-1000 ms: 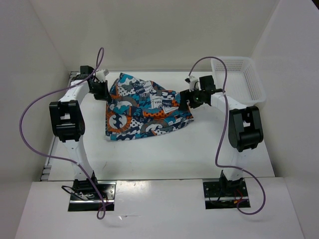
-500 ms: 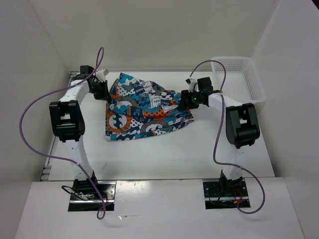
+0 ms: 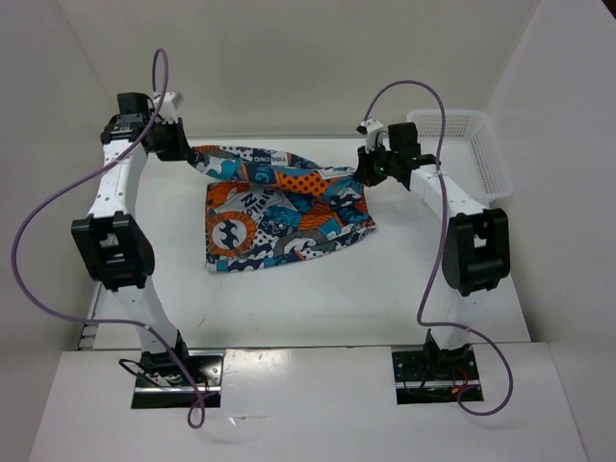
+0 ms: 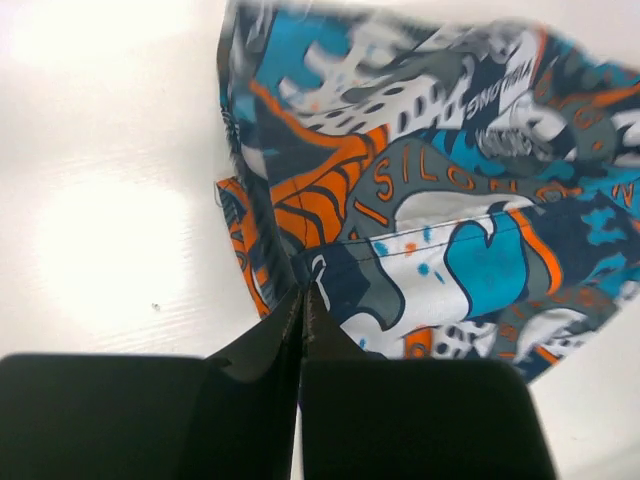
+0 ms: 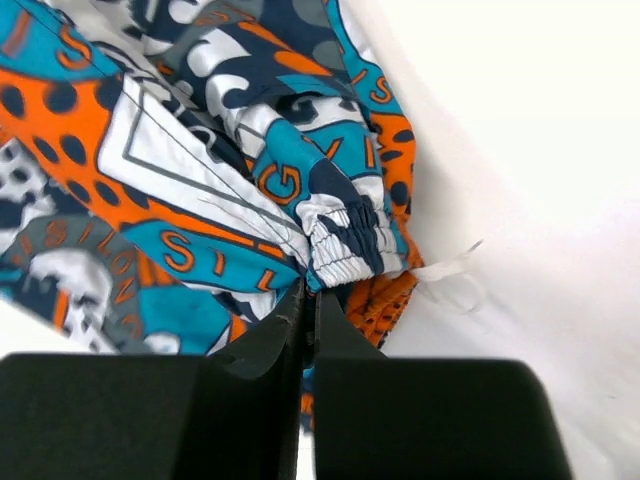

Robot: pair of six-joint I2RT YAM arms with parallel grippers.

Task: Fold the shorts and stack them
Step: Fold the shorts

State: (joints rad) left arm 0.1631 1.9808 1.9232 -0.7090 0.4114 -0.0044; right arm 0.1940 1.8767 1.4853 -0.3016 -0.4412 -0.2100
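The patchwork shorts (image 3: 279, 207) in teal, orange, white and black hang stretched between both raised arms, their lower part still resting on the table. My left gripper (image 3: 189, 154) is shut on the cloth's upper left corner (image 4: 330, 270). My right gripper (image 3: 363, 176) is shut on the gathered elastic waistband (image 5: 345, 240) at the upper right. In each wrist view the jaws are pressed together with fabric pinched at their tips, the left gripper (image 4: 303, 295) and the right gripper (image 5: 310, 290) alike. A white drawstring (image 5: 450, 280) trails from the waistband.
A white mesh basket (image 3: 462, 154) sits at the back right of the white table (image 3: 337, 298). White walls close in on the left, right and back. Purple cables loop off both arms.
The right gripper has shut on the waistband and risen. The left arm has lifted up and to the left, pulling the upper edge of the shorts into a taut band.
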